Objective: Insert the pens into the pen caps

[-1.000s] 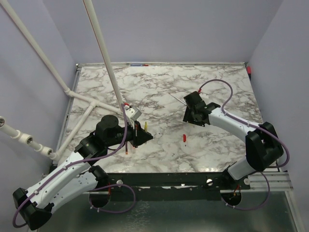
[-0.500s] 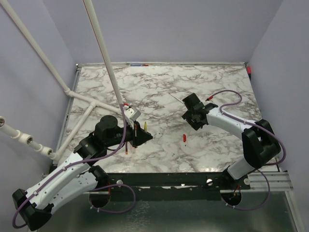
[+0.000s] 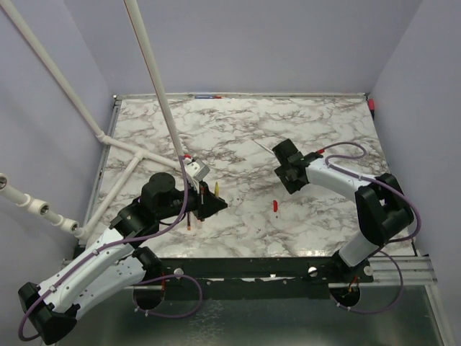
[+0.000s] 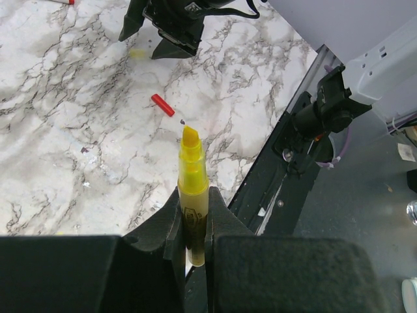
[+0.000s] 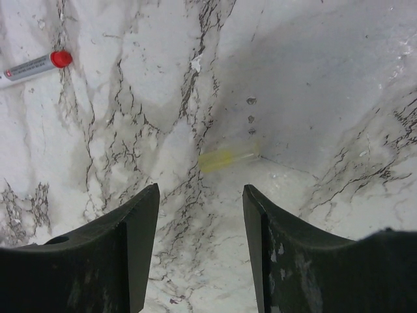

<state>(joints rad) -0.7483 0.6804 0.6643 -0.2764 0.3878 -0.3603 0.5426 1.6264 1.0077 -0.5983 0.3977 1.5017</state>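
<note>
Nearest, at the left side: left gripper, closed firmly on a slim yellow plastic pen. Held by the lower end of the barrel, uncapped, with the slanted tip pointing out past the fingertips and over the white marble-patterned table. Just beside this gripper in the top view, on the near side: a thin red-orange stick, too small to name with certainty.

A little farther, toward the middle: a short red plastic tube cap, lying flat on the marble, alone, well apart from both grippers.

Farther again, at the right side: right gripper, low over the table, with fingers spread wide and holding nothing. Just ahead of the fingertips, in line with the gap between them: a small pale yellow, half-transparent cap, lying flat on the marble and touched by neither finger.

Beyond, to the left in the right wrist view: a slim whitish-grey pen with a red end, flat on the table, near this gripper but not touching.

Last, at the far edge of the table: a small reddish thing, too small to identify.
</note>
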